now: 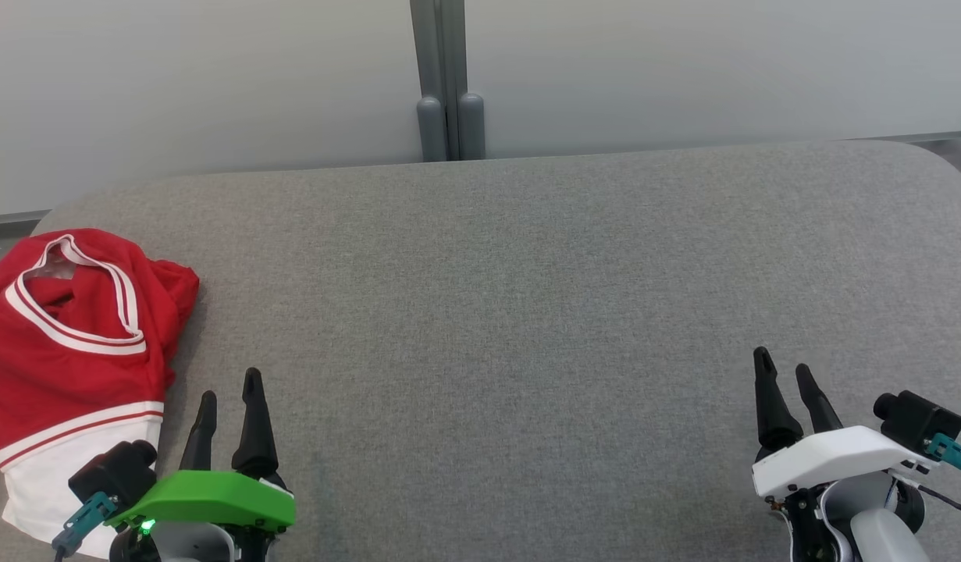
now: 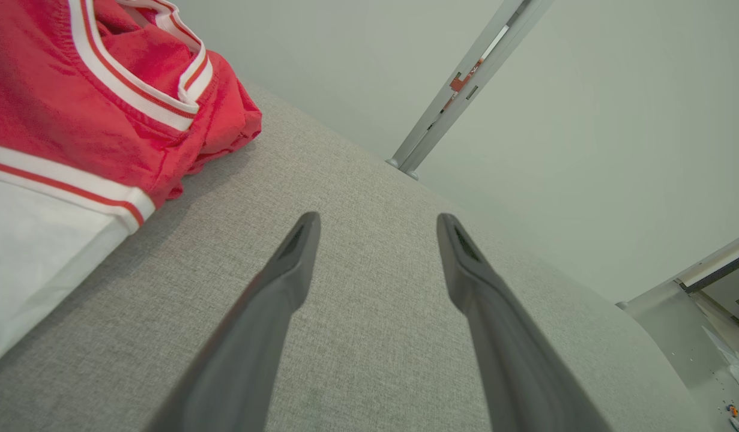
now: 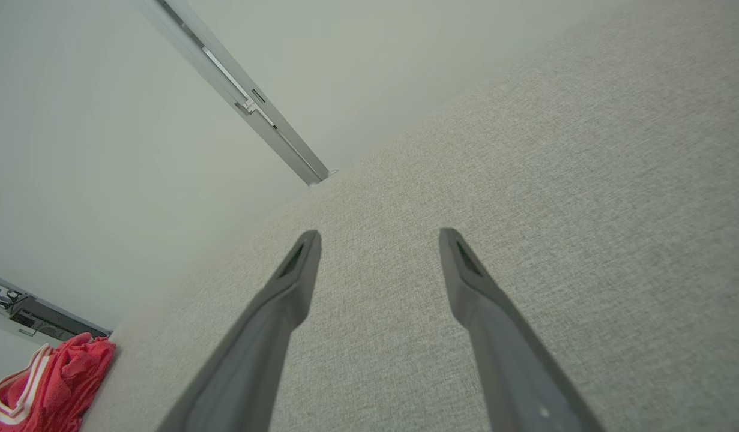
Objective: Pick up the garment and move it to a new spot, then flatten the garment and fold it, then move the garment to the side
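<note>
Jaws: both pairs stand wide apart with nothing between them, only bare grey cloth beyond the fingers. Landmark for positions: the grey post (image 1: 447, 78) rising behind the middle of the table's far edge.

Left gripper (image 1: 230, 384), green cover: near side of the table, left of the post, well apart from it. Fingers point roughly toward the far edge. They do not touch the cloth.

Right gripper (image 1: 783, 361), white cover: near side, right of the post, further out sideways from it than the left one.

Red-and-white jersey (image 1: 66, 367): far left of the post, at the left end of the table (image 1: 527, 273). It lies loosely bunched, not flat. Red body; white-and-red striped trim rings an opening on the post side of the heap; a broad white panel under a striped band lies on the side away from the post. Its right edge is just beside the left gripper's fingers, a narrow strip of grey cloth between them; not touching. Whether the heap overhangs the table's left edge cannot be told.

Pale wall panels (image 1: 176, 78) stand either side of the post.
</note>
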